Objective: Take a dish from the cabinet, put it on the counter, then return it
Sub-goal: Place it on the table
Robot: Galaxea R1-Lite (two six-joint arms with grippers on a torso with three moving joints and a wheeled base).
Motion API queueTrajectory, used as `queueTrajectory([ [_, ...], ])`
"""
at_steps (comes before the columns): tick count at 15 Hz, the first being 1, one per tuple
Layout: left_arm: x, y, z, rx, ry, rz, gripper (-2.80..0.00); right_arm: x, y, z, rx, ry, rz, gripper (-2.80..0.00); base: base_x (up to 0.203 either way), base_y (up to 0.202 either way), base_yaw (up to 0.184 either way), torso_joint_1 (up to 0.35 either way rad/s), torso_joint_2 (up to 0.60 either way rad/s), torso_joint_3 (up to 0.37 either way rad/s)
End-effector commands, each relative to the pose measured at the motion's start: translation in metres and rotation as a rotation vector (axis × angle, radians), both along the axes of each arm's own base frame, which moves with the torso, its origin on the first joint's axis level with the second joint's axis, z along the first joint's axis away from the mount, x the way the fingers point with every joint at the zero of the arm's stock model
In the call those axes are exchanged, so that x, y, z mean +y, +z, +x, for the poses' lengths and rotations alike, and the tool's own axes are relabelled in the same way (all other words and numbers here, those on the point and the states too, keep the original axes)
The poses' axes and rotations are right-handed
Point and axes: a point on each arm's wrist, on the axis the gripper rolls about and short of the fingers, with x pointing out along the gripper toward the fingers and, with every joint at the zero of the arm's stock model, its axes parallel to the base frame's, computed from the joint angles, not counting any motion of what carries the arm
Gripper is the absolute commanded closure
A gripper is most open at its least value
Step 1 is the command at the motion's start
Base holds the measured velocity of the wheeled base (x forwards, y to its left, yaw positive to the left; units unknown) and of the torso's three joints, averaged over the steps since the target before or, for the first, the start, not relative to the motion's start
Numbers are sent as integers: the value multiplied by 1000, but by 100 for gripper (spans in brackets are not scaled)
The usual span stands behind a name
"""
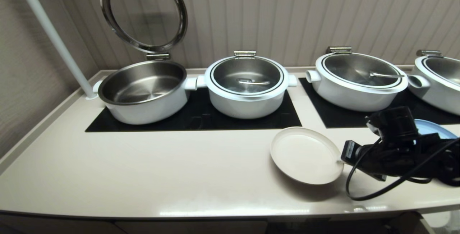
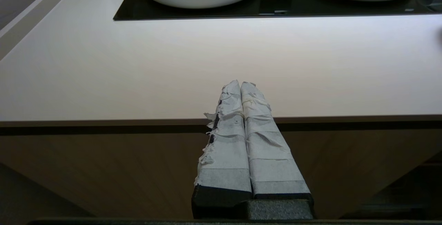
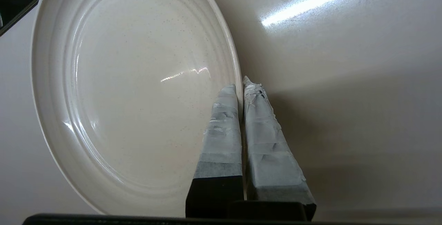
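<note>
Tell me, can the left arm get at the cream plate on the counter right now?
Probably not easily: the left gripper sits shut at the counter front edge, far from the dish, whose rim the right gripper already pinches.

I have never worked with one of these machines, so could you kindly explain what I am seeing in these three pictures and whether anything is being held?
This is a two-armed robot on a wheeled base. The wide picture comes from a camera on its head, looking down at a long counter. The other two come from cameras on its wrists, looking along the taped fingers.

At the back of the counter stand four white pots on black glass panels; the leftmost pot's lid is raised. A blue plate peeks out behind the right arm.

The right gripper is shut on the rim of the cream-white dish, one finger on each side of the rim. Whether the dish rests on the counter or is lifted slightly, I cannot tell.

The left gripper is shut and empty, parked at the counter's front edge.
</note>
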Motion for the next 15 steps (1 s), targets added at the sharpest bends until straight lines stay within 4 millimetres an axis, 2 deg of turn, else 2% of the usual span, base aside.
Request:
queueTrajectory([
  [1, 0, 0, 0, 0, 0, -1, 0, 1, -5, 3, 15, -4, 1, 0, 0, 0, 0, 0, 0, 0],
  [15, 0, 0, 0, 0, 0, -1, 0, -3, -13, 6, 32, -19, -4, 0, 0, 0, 0, 0, 0, 0],
])
